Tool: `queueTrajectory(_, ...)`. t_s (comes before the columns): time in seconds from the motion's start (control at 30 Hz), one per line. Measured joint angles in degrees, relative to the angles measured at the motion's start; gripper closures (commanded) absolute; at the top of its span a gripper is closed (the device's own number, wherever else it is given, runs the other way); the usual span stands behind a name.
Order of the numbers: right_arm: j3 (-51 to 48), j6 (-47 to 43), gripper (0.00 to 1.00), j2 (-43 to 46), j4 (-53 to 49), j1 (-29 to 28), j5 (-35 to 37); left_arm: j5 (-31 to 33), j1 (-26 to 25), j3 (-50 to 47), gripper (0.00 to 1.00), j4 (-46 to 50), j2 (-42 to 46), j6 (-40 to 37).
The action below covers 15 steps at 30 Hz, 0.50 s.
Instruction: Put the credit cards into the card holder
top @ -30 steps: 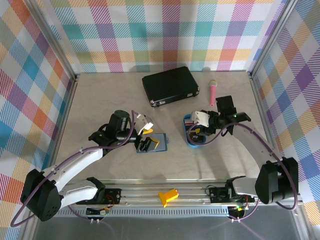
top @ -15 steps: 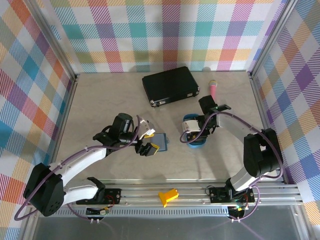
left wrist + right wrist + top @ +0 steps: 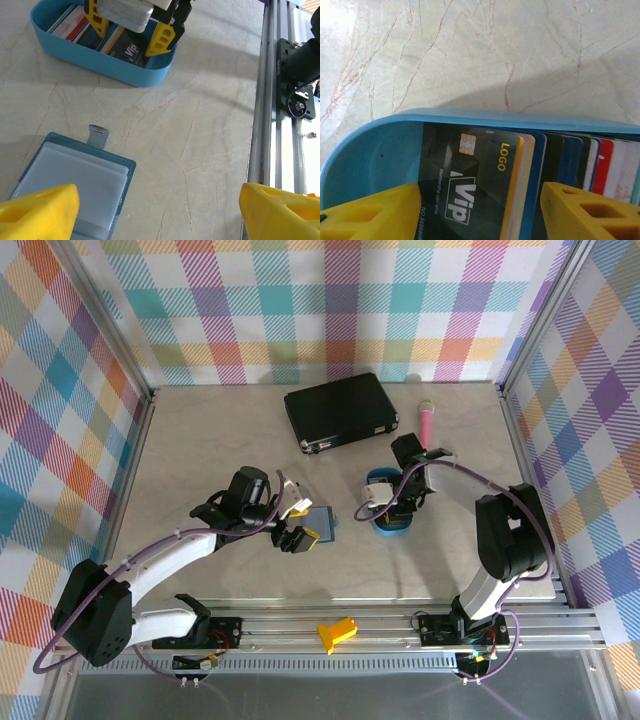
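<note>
Credit cards [image 3: 485, 170] stand in the tray [image 3: 370, 155], between the right tool's [image 3: 480, 210] fingers.

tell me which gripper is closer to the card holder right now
Left. The left gripper hovers open over the card holder's edge. The right gripper is off to the side, lowered into the blue tray with its fingers straddling the credit cards.

credit cards [image 3: 470, 195]: whole bunch leaning in row inside blue oval tray [image 3: 365, 165]. front one black with chip, "LOGO" and "VIP" print; orange, blue, black, red, white edges behind it. card holder [image 3: 75, 185]: teal, lying open flat on table [image 3: 200, 125], pale pockets facing up, clasp tab sticking out toward tray. top view: holder around 9 o'clock from cards, near, not touching.
</note>
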State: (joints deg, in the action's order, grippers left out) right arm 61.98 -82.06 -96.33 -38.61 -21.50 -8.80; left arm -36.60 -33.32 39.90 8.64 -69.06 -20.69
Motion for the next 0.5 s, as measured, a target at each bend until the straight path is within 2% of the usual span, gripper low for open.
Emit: queueTrajectory(0.5,-0.04,1.05,0.37,-2.8,1.11,-0.68,-0.26,-0.46,0.02,0.0,0.14,-0.07,0.0,0.04)
